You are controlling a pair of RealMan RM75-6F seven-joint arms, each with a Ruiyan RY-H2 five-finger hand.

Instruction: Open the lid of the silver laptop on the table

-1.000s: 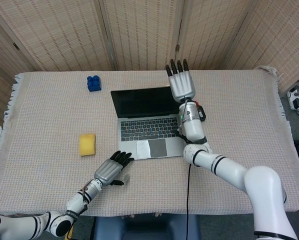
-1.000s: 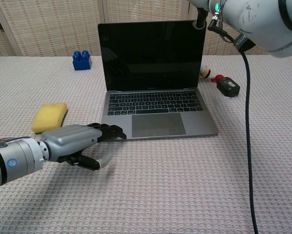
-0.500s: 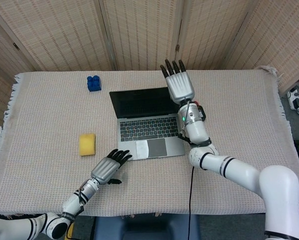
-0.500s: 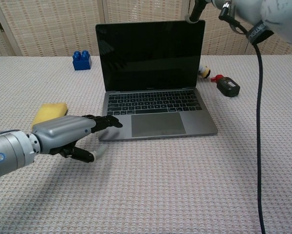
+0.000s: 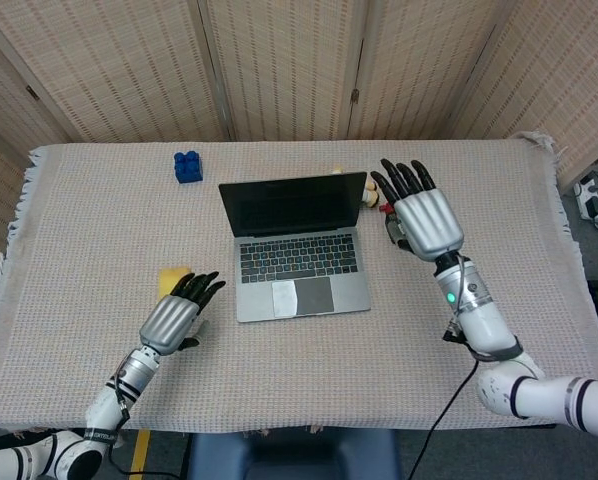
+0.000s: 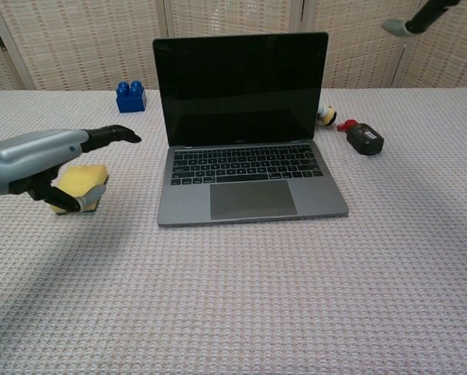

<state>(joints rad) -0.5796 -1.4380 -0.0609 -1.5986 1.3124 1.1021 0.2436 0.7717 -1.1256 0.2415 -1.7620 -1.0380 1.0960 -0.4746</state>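
The silver laptop [image 5: 291,245] [image 6: 245,133] stands in the middle of the table with its lid up and its dark screen facing me. My left hand [image 5: 174,315] [image 6: 50,156] hovers to the left of the laptop, over the yellow sponge, fingers stretched out and holding nothing. My right hand [image 5: 422,215] is raised to the right of the screen, flat with fingers spread, apart from the lid; only a fingertip [image 6: 405,23] of it shows at the top right of the chest view.
A yellow sponge [image 5: 169,277] [image 6: 81,187] lies left of the laptop, partly under my left hand. A blue block [image 5: 187,166] [image 6: 130,97] sits at the back left. A small black and red device [image 6: 364,137] and a small white toy [image 6: 326,115] lie right of the screen.
My right hand left the top of the lid and swung out to the right. My left hand pulled back from the laptop's front corner to the left, over the sponge. The lid stays open.
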